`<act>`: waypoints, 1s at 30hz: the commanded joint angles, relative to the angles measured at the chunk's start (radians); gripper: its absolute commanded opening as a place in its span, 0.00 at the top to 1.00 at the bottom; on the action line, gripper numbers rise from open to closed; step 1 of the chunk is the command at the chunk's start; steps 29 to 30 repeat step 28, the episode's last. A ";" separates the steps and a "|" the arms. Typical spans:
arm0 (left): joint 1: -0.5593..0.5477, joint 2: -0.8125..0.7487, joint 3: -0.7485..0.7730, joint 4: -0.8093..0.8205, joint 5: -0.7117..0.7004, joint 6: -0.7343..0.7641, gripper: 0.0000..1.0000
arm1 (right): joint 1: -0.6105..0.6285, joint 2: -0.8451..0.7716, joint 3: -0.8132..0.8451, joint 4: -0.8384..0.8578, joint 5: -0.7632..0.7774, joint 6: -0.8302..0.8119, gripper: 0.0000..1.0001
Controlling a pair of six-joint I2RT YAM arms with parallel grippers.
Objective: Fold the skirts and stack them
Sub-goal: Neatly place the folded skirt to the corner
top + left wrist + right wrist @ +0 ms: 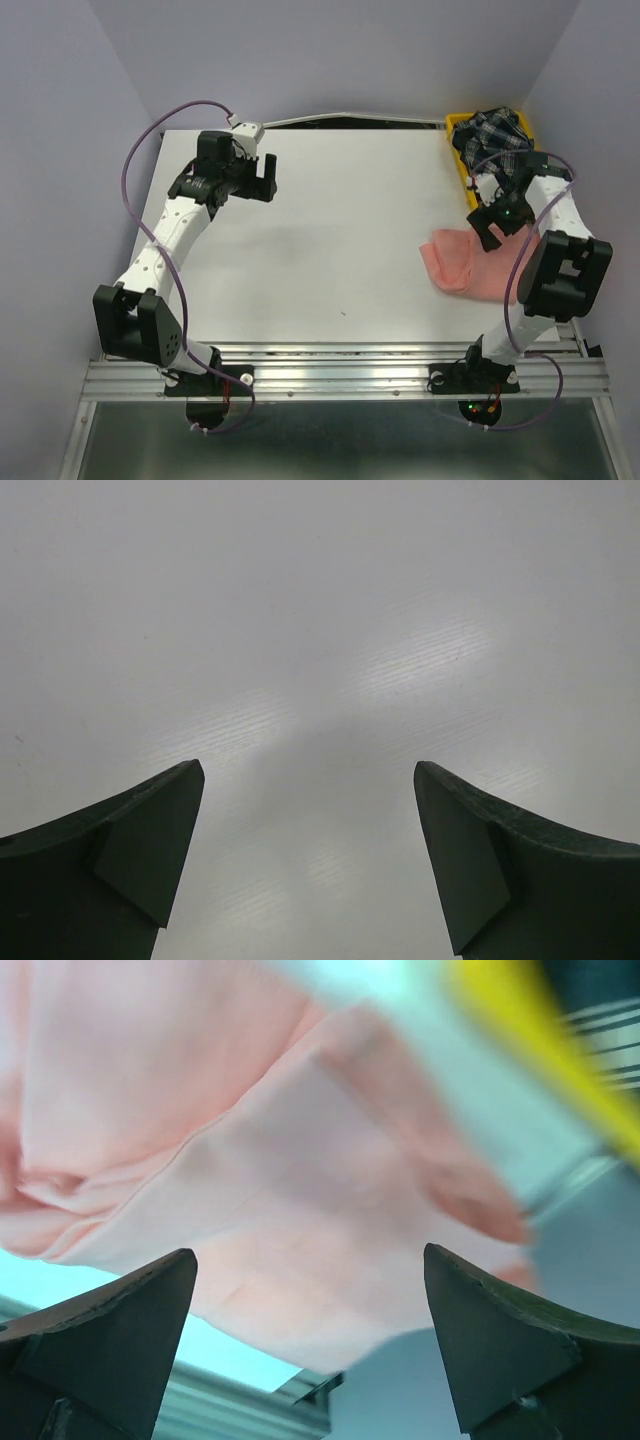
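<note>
White table (330, 230) fills the scene, bare over its left and middle parts. At the far left the left gripper (310, 780) hangs above that plain surface, its dark fingers (150, 840) spread wide with nothing between them and nothing touching them. Its arm reaches from the near left corner toward the far edge.

On the right side of the table lies the salmon-pink skirt (452, 262), a loose, rumpled heap about midway between near and far, running toward the right edge, where the right arm hides part of it. The right gripper (310, 1265) hovers just over the skirt's far end. In the right wrist view its two fingers stand far apart and empty, and the pink cloth spreads out beyond them, creased and doubled over itself in places. That view is blurred, so whether the fingertips touch the cloth cannot be told.

In the far right corner sits the yellow tray (458, 125), and the dark plaid skirt (497, 132) is bunched up inside it, spilling over its rim, apart from the pink one.
</note>
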 commanded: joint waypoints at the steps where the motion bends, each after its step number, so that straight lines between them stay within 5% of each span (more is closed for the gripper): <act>1: 0.005 -0.071 0.020 0.043 0.030 0.056 0.01 | -0.004 -0.097 0.252 -0.174 -0.169 0.067 0.00; 9: 0.007 -0.043 0.112 -0.039 0.006 0.072 0.01 | 0.016 -0.111 0.403 -0.142 -0.292 0.399 0.00; 15: 0.008 -0.071 0.045 -0.082 0.108 0.159 0.01 | 0.099 -0.189 0.161 0.087 -0.398 0.617 0.00; 20: 0.007 -0.106 -0.075 -0.049 0.093 0.176 0.01 | 0.154 -0.201 -0.027 0.232 -0.357 0.618 0.00; 30: 0.007 -0.117 -0.164 -0.059 0.076 0.177 0.01 | 0.216 -0.221 -0.157 0.212 -0.401 0.574 0.00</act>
